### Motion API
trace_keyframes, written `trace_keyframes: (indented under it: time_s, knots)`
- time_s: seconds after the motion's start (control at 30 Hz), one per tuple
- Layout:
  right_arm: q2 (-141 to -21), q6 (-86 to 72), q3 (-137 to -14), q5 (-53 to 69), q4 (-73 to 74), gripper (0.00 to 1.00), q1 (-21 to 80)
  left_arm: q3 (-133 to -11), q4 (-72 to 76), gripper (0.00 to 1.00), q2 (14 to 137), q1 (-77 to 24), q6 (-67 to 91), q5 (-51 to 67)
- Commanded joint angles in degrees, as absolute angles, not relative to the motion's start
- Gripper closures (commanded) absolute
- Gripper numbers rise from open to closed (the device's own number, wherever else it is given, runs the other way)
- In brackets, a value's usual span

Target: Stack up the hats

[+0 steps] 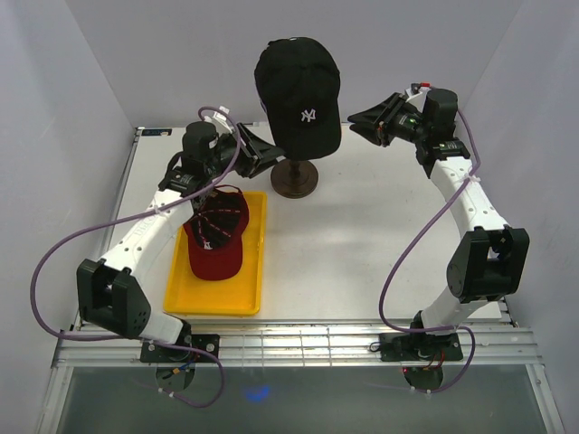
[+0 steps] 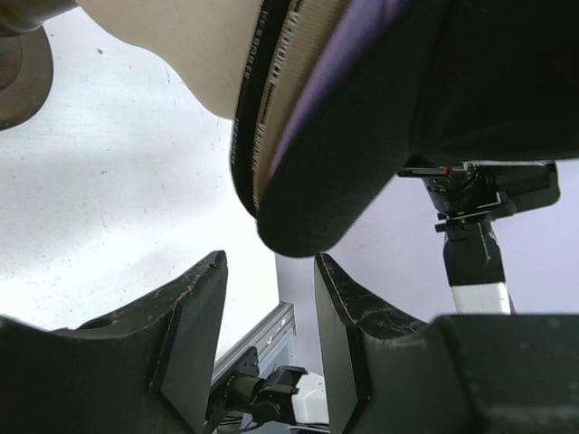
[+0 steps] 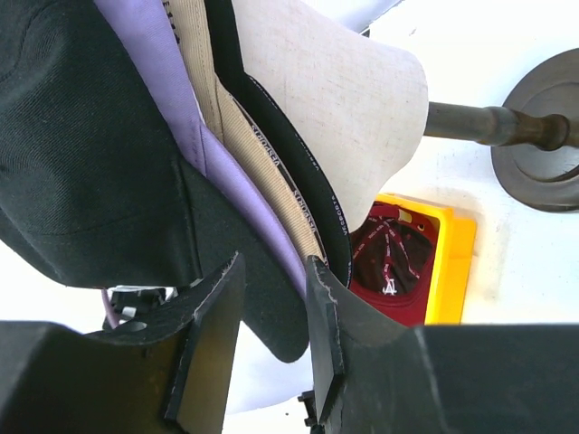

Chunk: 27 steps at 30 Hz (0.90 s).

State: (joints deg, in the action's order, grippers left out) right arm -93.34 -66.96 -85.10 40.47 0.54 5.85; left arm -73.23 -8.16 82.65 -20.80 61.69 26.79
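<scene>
The dark red cap [image 1: 217, 246] is seen upturned in the yellow tray [image 1: 256, 291], bill nearest, its length run near-to-far, just below the left gripper [image 1: 270, 155], held open and empty beside the stacked hats [image 1: 298, 86]; whether the farther right gripper [image 1: 358, 119] pinches their brims cannot be told.

The surface [image 1: 362, 244] is white and flat, with tiny dark specks on it. Plain walls [image 1: 109, 63] stand on three sides of it. They are pale, with a soft purple-grey look. The light is soft and even, and the shadows are faint. A silver metal rail [image 1: 317, 342] runs along the near edge. Below it lies a dull grey-green area [image 1: 380, 398] with one small blue glow [image 1: 258, 393].
</scene>
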Motion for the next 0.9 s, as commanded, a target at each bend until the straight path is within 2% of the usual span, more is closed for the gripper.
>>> trace_keyframes:
  time_s: [0.0,0.13,0.2,0.3,0.33,0.43,0.5,0.6,0.67,0.7,0.73,0.87]
  knots:
    - [-91.32,-65.39,-87.19,39.82,-0.09,0.60,5.63,-74.53,-9.58,0.46,77.17,-20.74,59.51,26.46]
    - [-89.22,-64.34,-86.23,39.29,1.93,0.60,4.31,-76.28,-14.22,0.46,74.54,-20.48,56.27,23.83]
    - [-87.99,-63.55,-85.26,39.64,1.93,0.60,3.52,-77.69,-21.33,0.46,72.17,-20.30,53.80,20.41]
    - [-83.25,-59.36,-82.01,38.85,2.89,0.60,2.37,-79.98,-32.22,0.46,68.40,-20.30,47.22,8.82]
    - [-80.62,-57.33,-81.65,37.63,6.12,0.59,2.37,-81.37,-35.30,0.46,67.77,-20.30,45.37,1.05]
    - [-73.69,-49.17,-79.11,33.08,12.28,0.59,4.47,-81.57,-46.12,0.45,65.67,-20.30,40.53,-11.73]
    - [-69.89,-45.11,-76.47,29.37,15.28,0.59,6.93,-78.59,-50.44,0.45,63.99,-20.30,40.34,-16.50]
    - [-63.30,-39.73,-72.80,17.01,19.86,0.59,15.97,-72.96,-51.68,0.42,59.51,-20.30,42.35,-21.53]
    - [-62.49,-38.42,-71.37,10.93,21.17,0.59,27.82,-70.85,-51.77,0.41,56.97,-20.13,43.33,-22.23]
    - [-62.49,-38.23,-70.67,7.77,21.53,0.59,32.12,-69.45,-51.77,0.41,56.61,-20.13,44.03,-22.06]
    - [-63.45,-38.15,-70.58,0.95,21.79,0.59,40.96,-69.26,-52.03,0.41,56.43,-20.04,44.21,-21.63]
    - [-69.07,-38.49,-72.24,-15.97,22.85,0.59,59.91,-70.75,-54.05,0.41,55.82,-19.95,44.30,-19.34]
